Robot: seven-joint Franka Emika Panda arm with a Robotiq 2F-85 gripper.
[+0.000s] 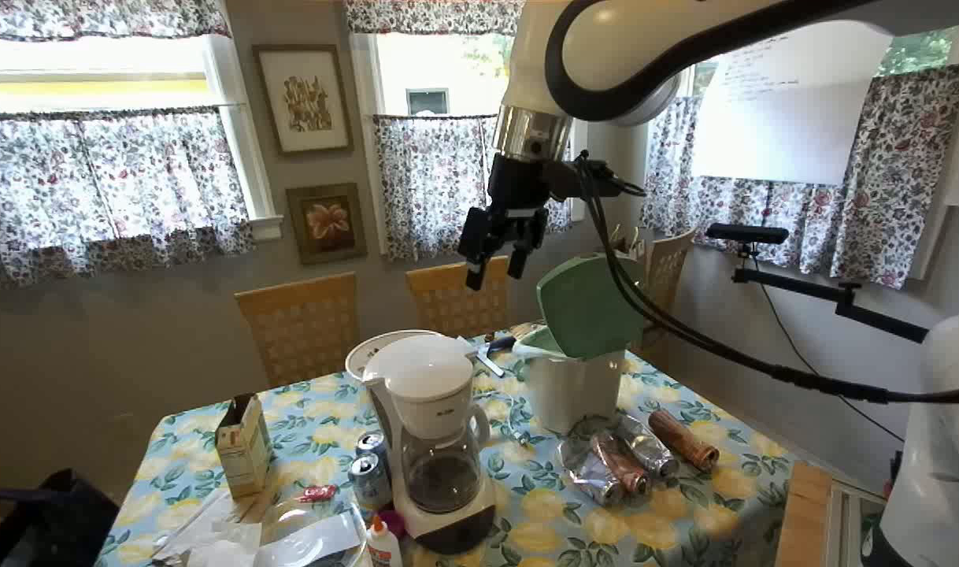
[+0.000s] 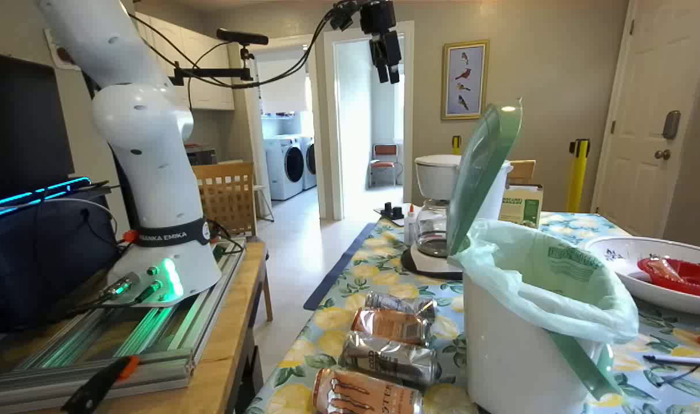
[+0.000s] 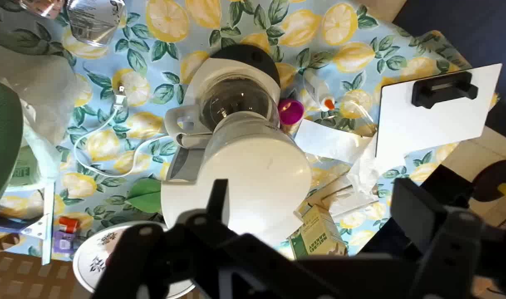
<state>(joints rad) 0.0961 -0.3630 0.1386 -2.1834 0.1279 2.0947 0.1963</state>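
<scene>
Beside the coffee maker (image 1: 432, 421), cans (image 1: 371, 482).

around gripper (image 1: 495, 274): free air | beneath: coffee maker (image 1: 428, 374) | towards bin (image 1: 574, 390): raised green lid (image 1: 582, 307)

It looks like a home: flowery curtains (image 1: 109, 173), a lemon tablecloth (image 1: 535, 504), wooden chairs (image 1: 298, 319) and, through a doorway (image 2: 320, 144), washing machines (image 2: 278, 167).

Worktop (image 1: 542, 508) gets shared by all: shot downward toward windows (image 1: 479, 75) in an exterior view, near-level toward doorways (image 2: 358, 126) in an exterior view, top-down in wrist view.
</scene>
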